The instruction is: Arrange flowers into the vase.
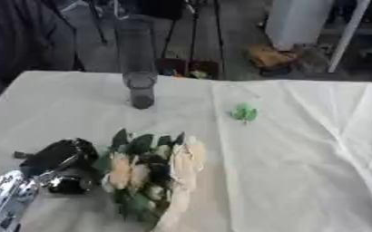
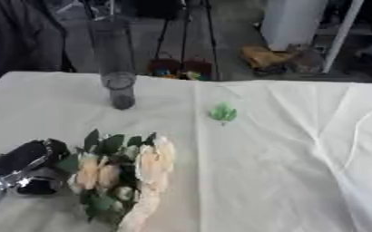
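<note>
- The left hand (image 1: 58, 158) enters from the lower left corner, black with a shiny silver forearm; its fingers curl toward the near side of the bouquet (image 1: 154, 176), but whether they close on the stems or only rest against them cannot be told
- The bouquet lies flat on the table just to the right of that hand, touching it; it is a soft, bunched mass of pale peach and cream blooms among dark green leaves, with a long cream edge running down its right side; whether that edge is wrapping or petals cannot be told
- The vase (image 1: 138, 59) stands upright well beyond the hand, toward the far edge of the table; it is a tall, narrow cylinder of smoky grey, see-through material, darker at its rounded base
- A small crumpled green scrap (image 1: 245, 112) lies farther to the right of the hand, apart from both bouquet and vase; its kind is unclear
- The tablecloth (image 1: 300, 158) is off-white fabric, smooth near the hand and creased in long folds on the right
- The right hand shows in neither view
</note>
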### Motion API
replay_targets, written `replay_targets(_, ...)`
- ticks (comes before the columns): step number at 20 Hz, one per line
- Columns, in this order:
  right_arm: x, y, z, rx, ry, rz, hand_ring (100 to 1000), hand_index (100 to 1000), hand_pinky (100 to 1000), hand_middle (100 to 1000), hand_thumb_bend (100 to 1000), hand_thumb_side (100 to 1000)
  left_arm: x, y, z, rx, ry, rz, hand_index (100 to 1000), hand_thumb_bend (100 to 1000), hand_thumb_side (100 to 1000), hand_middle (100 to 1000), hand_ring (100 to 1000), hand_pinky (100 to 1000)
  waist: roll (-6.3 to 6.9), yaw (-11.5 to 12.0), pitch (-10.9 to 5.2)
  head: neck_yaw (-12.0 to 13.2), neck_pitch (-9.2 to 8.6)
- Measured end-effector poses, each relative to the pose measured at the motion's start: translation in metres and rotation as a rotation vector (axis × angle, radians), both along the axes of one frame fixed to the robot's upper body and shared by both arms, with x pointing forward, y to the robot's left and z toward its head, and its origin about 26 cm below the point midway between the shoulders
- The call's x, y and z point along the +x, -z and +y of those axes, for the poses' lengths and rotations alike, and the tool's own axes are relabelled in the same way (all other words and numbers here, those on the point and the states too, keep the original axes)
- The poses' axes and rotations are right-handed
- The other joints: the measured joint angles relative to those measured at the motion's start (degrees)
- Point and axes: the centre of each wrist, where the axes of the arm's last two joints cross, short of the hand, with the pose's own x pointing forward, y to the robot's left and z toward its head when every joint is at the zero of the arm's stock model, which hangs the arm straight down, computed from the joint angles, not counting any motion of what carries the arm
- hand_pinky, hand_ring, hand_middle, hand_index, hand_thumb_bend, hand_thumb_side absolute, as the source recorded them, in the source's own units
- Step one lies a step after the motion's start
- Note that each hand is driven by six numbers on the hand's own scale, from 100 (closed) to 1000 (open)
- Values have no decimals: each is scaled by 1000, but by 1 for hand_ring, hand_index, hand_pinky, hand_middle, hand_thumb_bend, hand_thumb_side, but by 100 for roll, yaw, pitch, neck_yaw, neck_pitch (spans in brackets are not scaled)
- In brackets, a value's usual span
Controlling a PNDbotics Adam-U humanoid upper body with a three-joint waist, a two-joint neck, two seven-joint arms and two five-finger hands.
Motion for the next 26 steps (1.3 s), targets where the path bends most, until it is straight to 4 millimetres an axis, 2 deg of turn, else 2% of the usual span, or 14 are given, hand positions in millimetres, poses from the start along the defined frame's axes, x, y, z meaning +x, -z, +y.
replay_targets(1,0,0,0,0,0,0,1000,996,880,844,100,876,0,0,0,-2,0,2,497,436,513,390,252,243,0,-1,1,-1,0)
replay_targets(3,0,0,0,0,0,0,1000,996,880,844,100,875,0,1,0,-12,-2,6,420,377,521,309,116,100,-2,-2,7,-2,0)
replay_targets(4,0,0,0,0,0,0,1000,996,880,844,100,875,-2,3,0,-20,-5,12,412,370,522,300,101,100,-4,-1,11,-4,0)
replay_targets(7,0,0,0,0,0,0,1000,995,880,844,100,875,-3,6,-1,-58,-17,15,324,305,603,179,100,100,-16,13,11,-7,1)
replay_targets(8,0,0,0,0,0,0,1000,995,880,844,100,874,-4,8,-1,-68,-24,16,319,300,609,170,100,100,-17,15,13,-9,1)
replay_targets(11,0,0,0,0,0,0,1000,995,880,844,100,874,-6,10,0,-91,-42,13,315,122,745,100,100,100,-21,21,15,-19,1)
replay_targets(12,0,0,0,0,0,0,1000,995,880,844,100,874,-6,10,0,-94,-47,9,306,100,777,100,100,100,-22,21,15,-21,1)
replay_targets(17,0,0,0,0,0,-1,1000,995,880,844,100,872,-7,6,-2,-108,-62,-36,263,100,790,100,100,100,-41,22,15,-23,1)
replay_targets(26,0,0,0,0,0,-1,1000,995,880,844,100,871,-7,-4,-7,-83,-61,-92,269,100,768,100,100,100,-56,33,14,-23,1)
